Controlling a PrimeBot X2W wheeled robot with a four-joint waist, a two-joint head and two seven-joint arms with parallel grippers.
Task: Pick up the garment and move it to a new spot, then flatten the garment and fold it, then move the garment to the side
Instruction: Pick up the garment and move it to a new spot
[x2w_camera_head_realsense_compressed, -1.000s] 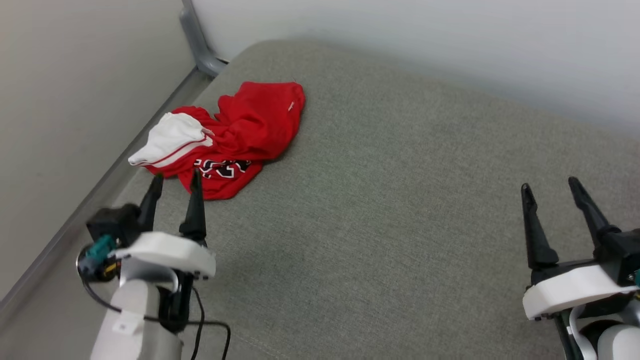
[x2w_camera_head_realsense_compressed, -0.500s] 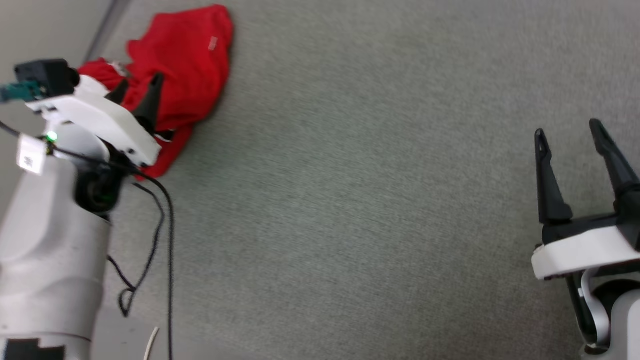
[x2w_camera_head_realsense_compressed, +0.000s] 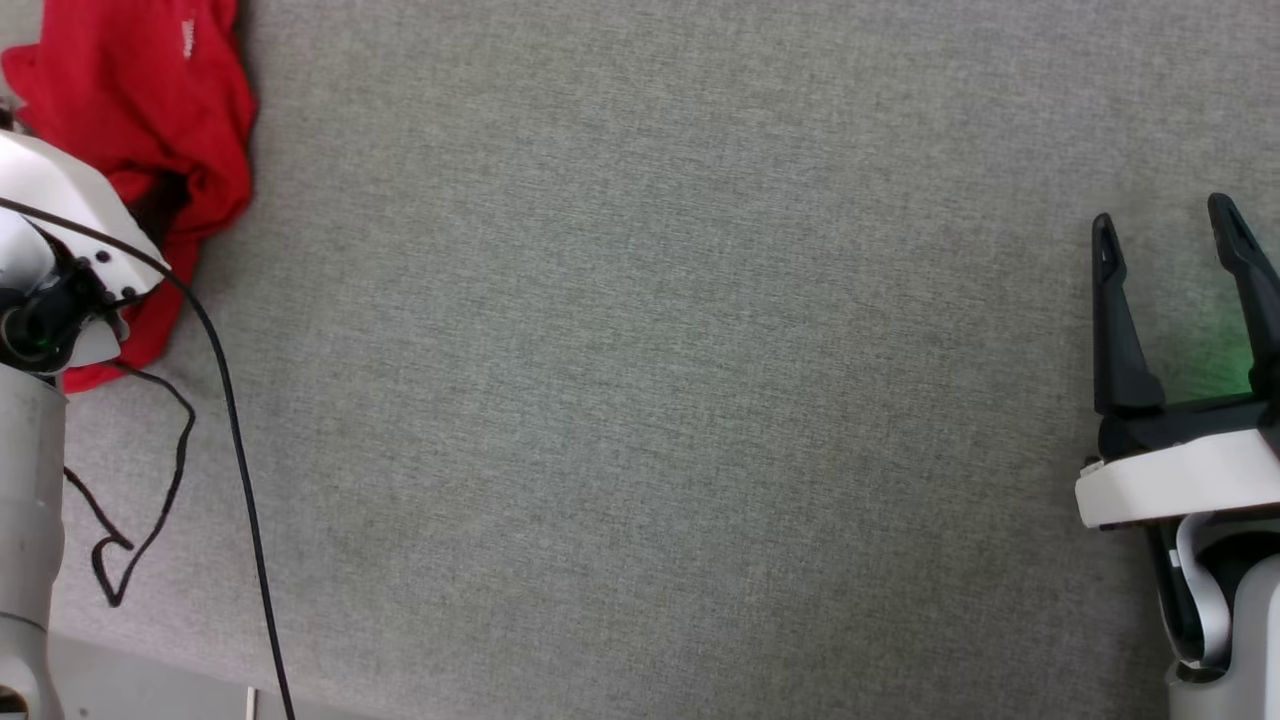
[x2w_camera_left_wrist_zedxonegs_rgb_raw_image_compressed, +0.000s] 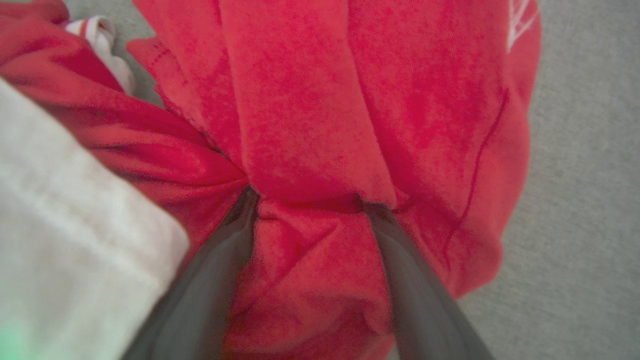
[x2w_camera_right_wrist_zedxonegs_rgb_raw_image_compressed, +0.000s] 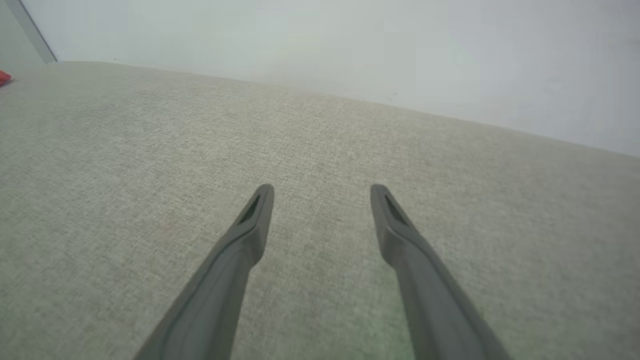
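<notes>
Red garment (x2w_camera_left_wrist_zedxonegs_rgb_raw_image_compressed: 310, 125) lies crumpled right under the left gripper (x2w_camera_left_wrist_zedxonegs_rgb_raw_image_compressed: 310, 200). Its two dark fingers (x2w_camera_left_wrist_zedxonegs_rgb_raw_image_compressed: 215, 280) stand wide apart, tips sunk into the folds, with a hump of red cloth bunched between them (the cloth hides the very tips, so whether they pinch it cannot be told). Just beside one finger lies the white sleeve (x2w_camera_left_wrist_zedxonegs_rgb_raw_image_compressed: 65, 240), touching the red fabric, and past it a strip of red-and-white trim (x2w_camera_left_wrist_zedxonegs_rgb_raw_image_compressed: 97, 30) peeks out. Beyond the heap the grey woven surface (x2w_camera_left_wrist_zedxonegs_rgb_raw_image_compressed: 585, 200) shows bare.

In the head view, the garment (x2w_camera_head_realsense_compressed: 130, 90) sits at the upper left corner of that surface (x2w_camera_head_realsense_compressed: 650, 350), partly covered by the left arm's white wrist housing (x2w_camera_head_realsense_compressed: 60, 200). A black cable (x2w_camera_head_realsense_compressed: 235, 450) trails from the housing down across the grey cloth. Well apart, on the robot's right side, the right gripper (x2w_camera_head_realsense_compressed: 1162, 215) hovers with its fingers spread wide and nothing between them. A faint green glow (x2w_camera_head_realsense_compressed: 1215, 350) falls on the surface beside it.

The right wrist view looks along those parted fingers (x2w_camera_right_wrist_zedxonegs_rgb_raw_image_compressed: 240, 270) over the grey surface to a pale wall (x2w_camera_right_wrist_zedxonegs_rgb_raw_image_compressed: 350, 50) at the far edge, with a sliver of red at the far left.
</notes>
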